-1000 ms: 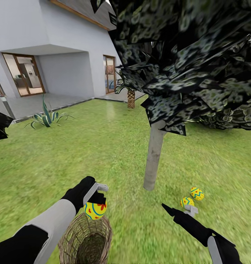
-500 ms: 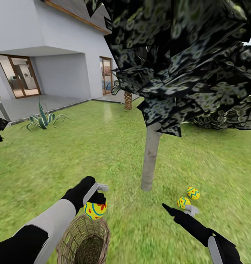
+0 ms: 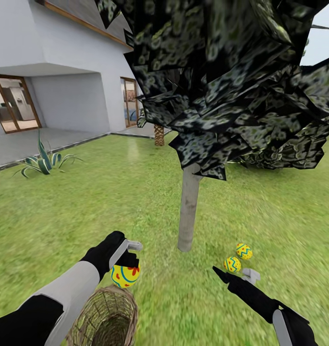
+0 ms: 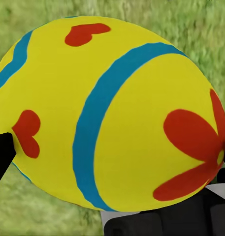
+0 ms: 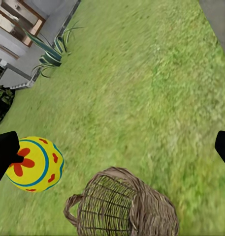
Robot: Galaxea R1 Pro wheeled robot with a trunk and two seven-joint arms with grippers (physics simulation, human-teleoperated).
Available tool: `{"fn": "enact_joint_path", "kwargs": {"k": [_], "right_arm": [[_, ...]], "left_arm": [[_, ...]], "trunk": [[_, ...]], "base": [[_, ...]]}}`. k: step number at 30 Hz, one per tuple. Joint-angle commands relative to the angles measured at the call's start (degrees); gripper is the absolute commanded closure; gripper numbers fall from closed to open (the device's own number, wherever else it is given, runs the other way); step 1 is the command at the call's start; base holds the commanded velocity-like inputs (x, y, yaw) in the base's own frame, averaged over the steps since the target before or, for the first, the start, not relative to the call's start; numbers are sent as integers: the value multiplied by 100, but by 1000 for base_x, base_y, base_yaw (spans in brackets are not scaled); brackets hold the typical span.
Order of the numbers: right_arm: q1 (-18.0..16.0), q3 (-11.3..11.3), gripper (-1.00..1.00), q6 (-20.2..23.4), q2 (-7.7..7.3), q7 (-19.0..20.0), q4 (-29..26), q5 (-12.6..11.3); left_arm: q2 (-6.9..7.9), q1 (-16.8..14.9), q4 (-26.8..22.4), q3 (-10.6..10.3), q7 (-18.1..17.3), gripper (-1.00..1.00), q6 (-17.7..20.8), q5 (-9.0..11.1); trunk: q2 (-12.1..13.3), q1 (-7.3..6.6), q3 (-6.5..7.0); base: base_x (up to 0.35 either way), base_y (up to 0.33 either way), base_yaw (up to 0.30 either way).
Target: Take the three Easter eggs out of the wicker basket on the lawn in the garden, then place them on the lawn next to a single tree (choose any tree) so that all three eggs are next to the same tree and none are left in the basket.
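head view: your left gripper [image 3: 127, 262], clamped on the third egg [image 3: 125, 275], has cleared the basket [image 3: 104, 319]; the view swung right, tree [image 3: 188, 211] at 1 o'clock; right gripper [image 3: 238, 275] spread apart.

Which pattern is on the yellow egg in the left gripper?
Blue bands, red hearts and a red flower; clearest in left wrist view.

The lawn [image 3: 87, 206], a mottled green stretch of grass, is carrying a wicker basket [image 3: 104, 319] near the front and a tree [image 3: 188, 214] with a pale grey trunk rising further back. Two yellow eggs [image 3: 238, 257] are lying on the grass close together, near the foot of the trunk. A spiky green plant [image 3: 42, 161] is growing at the lawn's far edge beside grey paving [image 3: 44, 142].
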Motion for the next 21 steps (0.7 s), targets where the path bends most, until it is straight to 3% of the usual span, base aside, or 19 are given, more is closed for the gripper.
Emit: {"fn": "enact_joint_path", "kwargs": {"k": [1, 8, 21], "right_arm": [[-2, -2, -100, 49, 5, 6, -7, -16], [-3, 11, -100, 46, 5, 2, -8, -25], [0, 15, -100, 46, 5, 1, 0, -21]], "left_arm": [[4, -5, -4, -36, 54, 100, 17, 59], [5, -5, -6, -36, 48, 100, 17, 62], [1, -5, 3, -36, 45, 100, 12, 55]], "trunk": [[34, -21, 9], [315, -175, 142], [836, -460, 473]], "base": [[0, 0, -3], [0, 0, -15], [0, 0, -174]]}}
